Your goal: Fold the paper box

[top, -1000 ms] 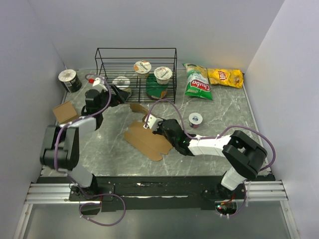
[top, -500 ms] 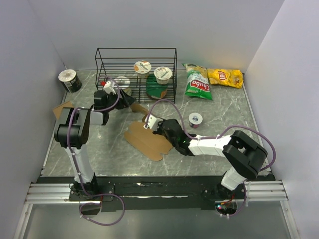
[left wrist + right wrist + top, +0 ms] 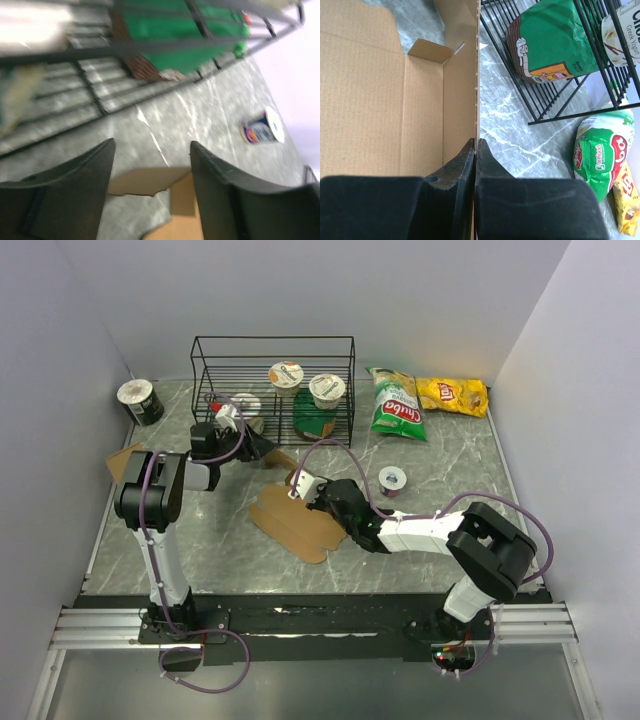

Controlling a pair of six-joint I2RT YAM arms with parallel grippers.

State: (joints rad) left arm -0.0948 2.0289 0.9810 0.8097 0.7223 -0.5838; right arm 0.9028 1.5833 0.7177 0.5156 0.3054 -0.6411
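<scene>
Right wrist view: the paper box is being seen as a die-cut sheet lying mid-table. One panel is being pinched upright between the closed fingers of the right gripper. The left gripper is being presented partly open and empty over the far flap, beside the wire rack. The board is being judged light, thin and easily creased; hold is best taken at panel edges beside the scores. Counted: one sheet, one rack, two green snack bags, one yellow snack bag.
</scene>
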